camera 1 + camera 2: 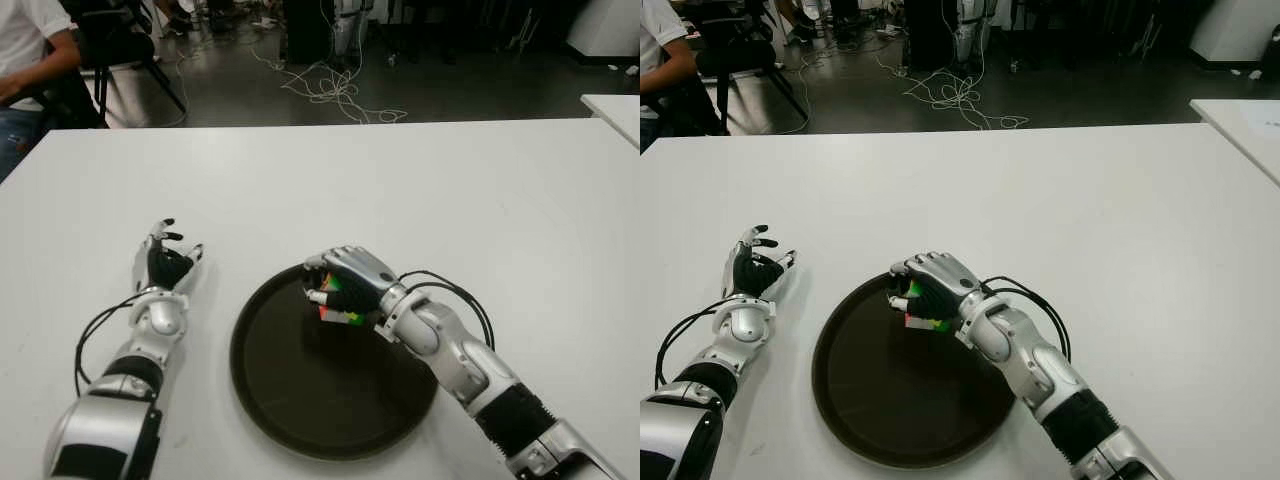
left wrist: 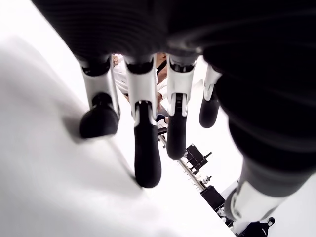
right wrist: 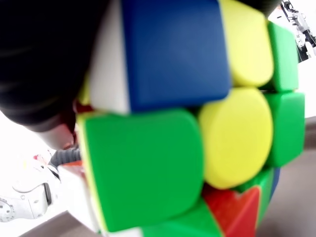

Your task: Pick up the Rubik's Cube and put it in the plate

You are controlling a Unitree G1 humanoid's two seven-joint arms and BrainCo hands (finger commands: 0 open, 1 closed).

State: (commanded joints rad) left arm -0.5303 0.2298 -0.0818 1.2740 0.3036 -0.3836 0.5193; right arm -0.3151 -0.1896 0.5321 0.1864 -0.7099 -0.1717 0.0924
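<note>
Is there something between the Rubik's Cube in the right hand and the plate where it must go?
Nothing visible is in the way. The right hand holds the Rubik's Cube directly over the far part of the plate, whose dark surface below it is bare. The left hand shows beside the plate, on its left, holding nothing.

Multicoloured Rubik's Cube (image 1: 338, 308) in right hand (image 1: 352, 283); above dark round plate (image 1: 300, 400)

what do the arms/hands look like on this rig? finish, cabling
Both arms: silver metallic shells with black segments. Left hand and right hand have silver backs, black palms, silver-jointed fingers with black tips. Thin black cable loops run outside each wrist.
</note>
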